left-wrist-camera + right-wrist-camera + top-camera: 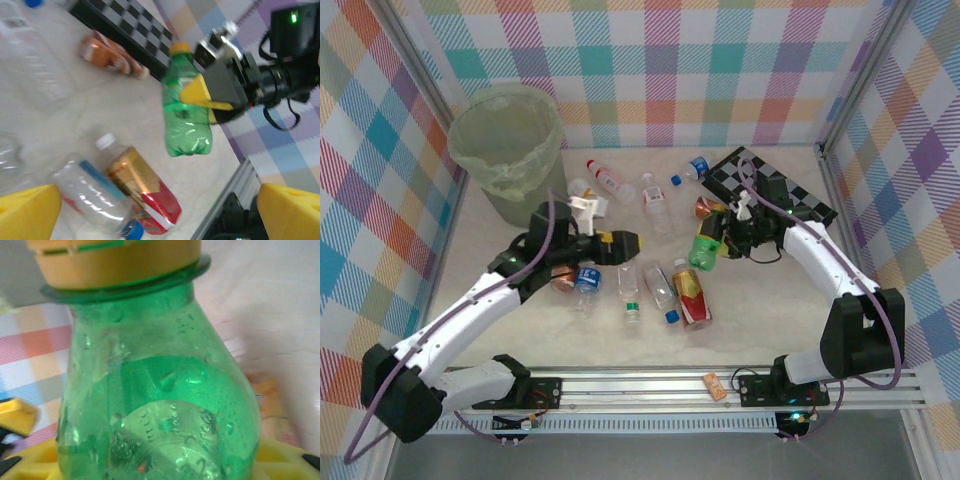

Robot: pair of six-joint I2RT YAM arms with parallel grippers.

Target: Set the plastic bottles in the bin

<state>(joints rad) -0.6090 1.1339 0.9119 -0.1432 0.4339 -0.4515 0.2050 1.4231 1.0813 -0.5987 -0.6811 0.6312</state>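
**Green bottle grabbed, bin far away**

Nearest to you, some of the plastic bottles (660, 288) lay flat on the table (770, 320), right in front of the arms. One had a gold & red label (145, 195). The left wrist cam saw it close up, but the words on it were too blurry to read. A clear one w/ a blue cap (131, 231) lay touching it.

The left gripper (623, 243) hung over that bunch. Its yellow fingers (30, 212) were wide apart w/ nothing between them. I think it was like that so it could take the green bottle from the right gripper.

A bit further, on the right, the right gripper (723, 238) had its fingers (199, 93) squeezed on the green bottle (185, 107), across its body below the orange cap (115, 260). That prob kept the bottle from sliding out. You could tell it was off the table already. Its label looked like a plain green band, no words. The right wrist cam showed bumpy letters in the plastic, too fuzzy to read.

Just behind lay the checkerboard (812, 203) and a brown bottle (107, 55).

More bottles lay further back, mid table. The bin (515, 190) stood in the far left corner, well apart from the green bottle, so the bottle had to cross the table to get there.
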